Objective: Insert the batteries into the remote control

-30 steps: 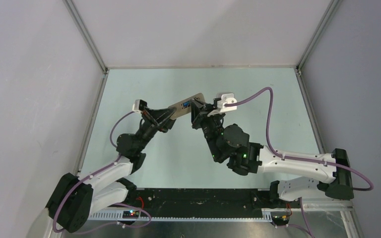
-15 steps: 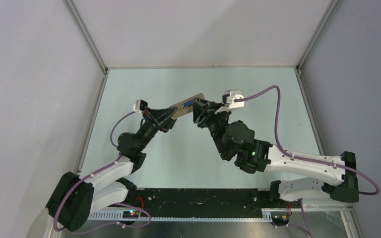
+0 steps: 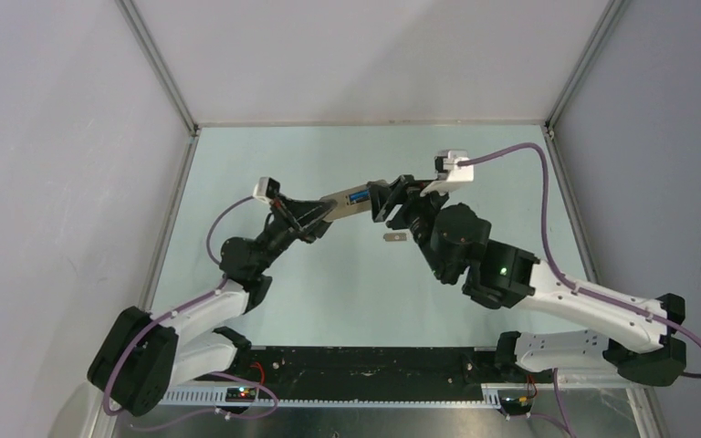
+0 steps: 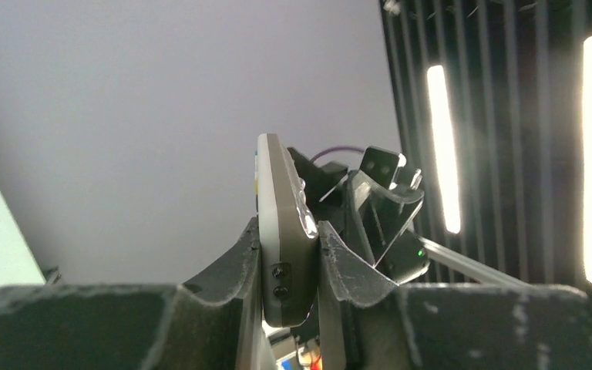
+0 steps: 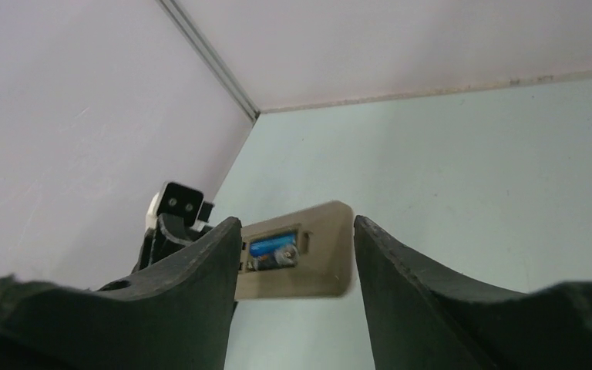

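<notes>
My left gripper [image 3: 321, 212] is shut on one end of the remote control [image 3: 356, 196] and holds it above the table with its tan back up. In the left wrist view the remote [image 4: 281, 231] stands edge-on between the fingers of the left gripper [image 4: 289, 243]. The right wrist view shows the remote's back [image 5: 308, 266] with its open slot. In the slot lie the blue battery [image 5: 274, 247] and a dark battery [image 5: 280, 261] beside it. The blue battery also shows in the top view [image 3: 359, 195]. My right gripper [image 3: 394, 195] [image 5: 297, 231] is open and empty, close to the remote's free end.
A small flat grey piece [image 3: 394, 238] lies on the pale green table [image 3: 475, 173] below the remote and next to the right arm. Grey walls close in the table at the back and on both sides.
The right arm has swung to the right and its gripper has drawn back from the slot to the remote's free end. The left gripper has shifted right with the remote. The grey piece now shows.
</notes>
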Controlling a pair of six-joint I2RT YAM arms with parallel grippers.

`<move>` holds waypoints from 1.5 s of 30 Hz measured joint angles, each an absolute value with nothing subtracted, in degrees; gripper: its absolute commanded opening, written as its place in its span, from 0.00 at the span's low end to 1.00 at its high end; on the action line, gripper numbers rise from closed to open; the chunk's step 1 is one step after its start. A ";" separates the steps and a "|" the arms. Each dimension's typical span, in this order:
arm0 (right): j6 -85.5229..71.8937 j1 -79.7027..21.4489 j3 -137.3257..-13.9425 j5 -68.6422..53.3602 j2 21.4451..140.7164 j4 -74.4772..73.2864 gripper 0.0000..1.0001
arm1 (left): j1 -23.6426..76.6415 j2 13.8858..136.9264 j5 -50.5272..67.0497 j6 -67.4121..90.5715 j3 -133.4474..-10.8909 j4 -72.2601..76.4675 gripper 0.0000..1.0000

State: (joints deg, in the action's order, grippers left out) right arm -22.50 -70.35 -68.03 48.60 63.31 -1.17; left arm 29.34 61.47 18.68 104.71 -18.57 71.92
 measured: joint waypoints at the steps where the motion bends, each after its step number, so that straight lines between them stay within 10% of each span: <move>1: -23.40 -69.80 -68.88 47.64 62.96 -3.42 0.61 | 29.34 62.57 20.49 104.05 -19.59 71.81 0.00; 32: -46.57 -63.26 -82.67 27.44 67.61 -53.71 0.22 | 29.41 79.88 43.46 103.63 -23.88 77.34 0.00; 45: -46.98 -62.89 -82.98 26.96 67.99 -54.74 0.28 | 29.41 80.51 43.75 103.63 -23.86 77.56 0.00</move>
State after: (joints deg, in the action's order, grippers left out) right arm -46.98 -62.89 -82.98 26.96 67.99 -54.74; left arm 29.41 80.51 43.75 103.63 -23.86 77.56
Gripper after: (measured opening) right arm 0.267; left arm 0.272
